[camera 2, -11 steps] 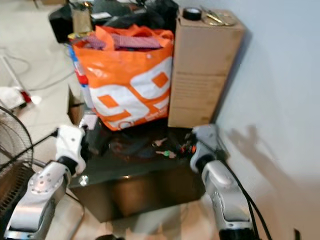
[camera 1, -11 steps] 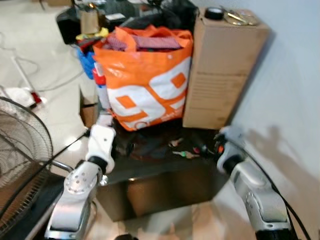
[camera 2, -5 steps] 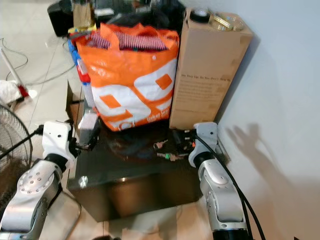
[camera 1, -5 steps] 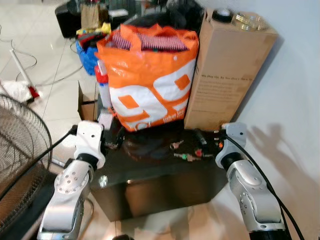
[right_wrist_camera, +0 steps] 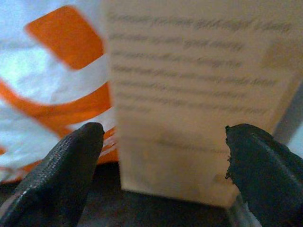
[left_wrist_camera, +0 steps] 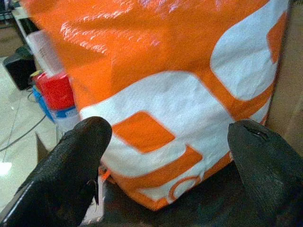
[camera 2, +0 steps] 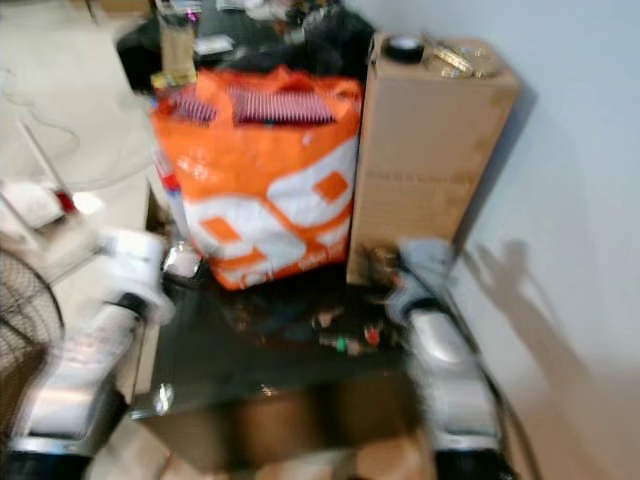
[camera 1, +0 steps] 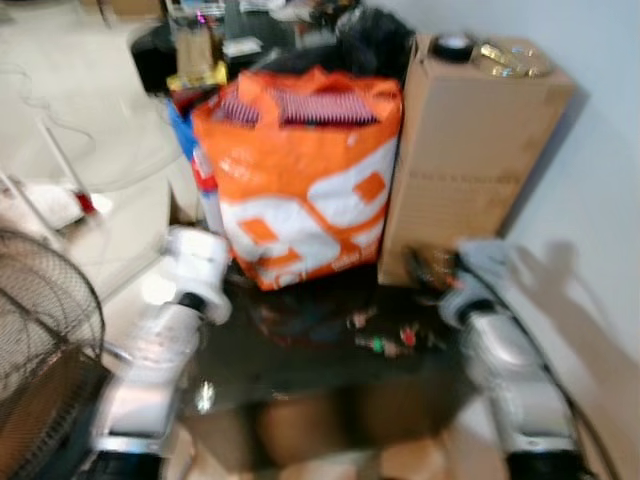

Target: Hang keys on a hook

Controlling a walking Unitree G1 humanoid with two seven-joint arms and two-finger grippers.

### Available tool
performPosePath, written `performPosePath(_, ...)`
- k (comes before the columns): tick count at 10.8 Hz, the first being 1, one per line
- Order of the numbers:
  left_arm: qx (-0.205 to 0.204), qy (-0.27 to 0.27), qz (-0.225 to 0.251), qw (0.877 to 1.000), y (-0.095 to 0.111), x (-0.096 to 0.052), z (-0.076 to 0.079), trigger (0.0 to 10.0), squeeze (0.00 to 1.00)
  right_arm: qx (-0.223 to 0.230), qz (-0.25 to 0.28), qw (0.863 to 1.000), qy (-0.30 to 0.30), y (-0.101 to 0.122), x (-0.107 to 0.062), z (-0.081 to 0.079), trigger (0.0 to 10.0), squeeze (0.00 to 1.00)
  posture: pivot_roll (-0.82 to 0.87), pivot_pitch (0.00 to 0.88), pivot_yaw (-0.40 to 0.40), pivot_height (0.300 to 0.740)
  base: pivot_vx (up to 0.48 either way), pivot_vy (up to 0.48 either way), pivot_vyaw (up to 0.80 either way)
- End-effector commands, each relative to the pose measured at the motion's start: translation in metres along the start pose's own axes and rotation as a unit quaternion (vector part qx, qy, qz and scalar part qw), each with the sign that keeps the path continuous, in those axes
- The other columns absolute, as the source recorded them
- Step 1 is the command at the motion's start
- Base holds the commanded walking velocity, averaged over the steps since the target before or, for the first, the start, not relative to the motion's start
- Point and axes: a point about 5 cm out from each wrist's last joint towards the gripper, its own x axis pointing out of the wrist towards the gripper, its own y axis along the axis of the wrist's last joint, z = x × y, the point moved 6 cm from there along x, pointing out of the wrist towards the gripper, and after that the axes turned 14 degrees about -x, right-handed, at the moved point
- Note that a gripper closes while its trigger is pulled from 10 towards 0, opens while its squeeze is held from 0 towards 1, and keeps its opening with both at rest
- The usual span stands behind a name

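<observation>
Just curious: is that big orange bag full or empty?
Full. The orange bag stands upright on the dark table, mouth open, with striped cloth showing at its brim.

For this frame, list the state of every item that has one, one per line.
keys: lying on the dark table, not picked up
orange bag: upright, stuffed full
cardboard box: upright, closed, small items on top
left gripper: open, empty, facing the bag
right gripper: open, empty, facing the box

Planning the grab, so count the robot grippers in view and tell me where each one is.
2. The left gripper is open, facing the orange bag. The right gripper is open, facing the cardboard box. The keys lie on the dark table between both arms.
</observation>
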Motion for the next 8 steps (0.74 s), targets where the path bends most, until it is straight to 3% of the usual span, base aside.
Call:
performPosePath(1, 0.009, 0.014, 0.002, 1.000, 0.003, -0.001, -0.011, 10.0, 0.17, 0.002, 0.017, 1.000, 0.014, 0.010, 0.003, -0.009, 10.0, 0.00, 0.00, 0.000, -0.003, 0.740, 0.368, 0.000, 0.00)
performPosePath(2, 0.006, 0.017, 0.005, 1.000, 0.003, -0.002, -0.010, 10.0, 0.13, 0.002, 0.016, 1.000, 0.024, 0.010, 0.005, -0.012, 10.0, 0.00, 0.01, 0.000, -0.013, 0.740, 0.000, 0.000, 0.00)
performPosePath(5, 0.019, 0.021, 0.003, 1.000, -0.001, -0.004, -0.011, 10.0, 0.15, -0.041, 0.015, 0.998, 0.051, 0.008, 0.008, -0.018, 10.0, 0.00, 0.02, 0.000, -0.028, 0.740, 0.000, 0.000, 0.00)
performPosePath(8, 0.020, 0.019, 0.002, 1.000, -0.002, -0.003, -0.011, 10.0, 0.15, -0.038, 0.011, 0.997, 0.066, 0.006, 0.007, -0.023, 10.0, 0.00, 0.01, 0.000, -0.029, 0.740, 0.000, -0.423, 0.80)
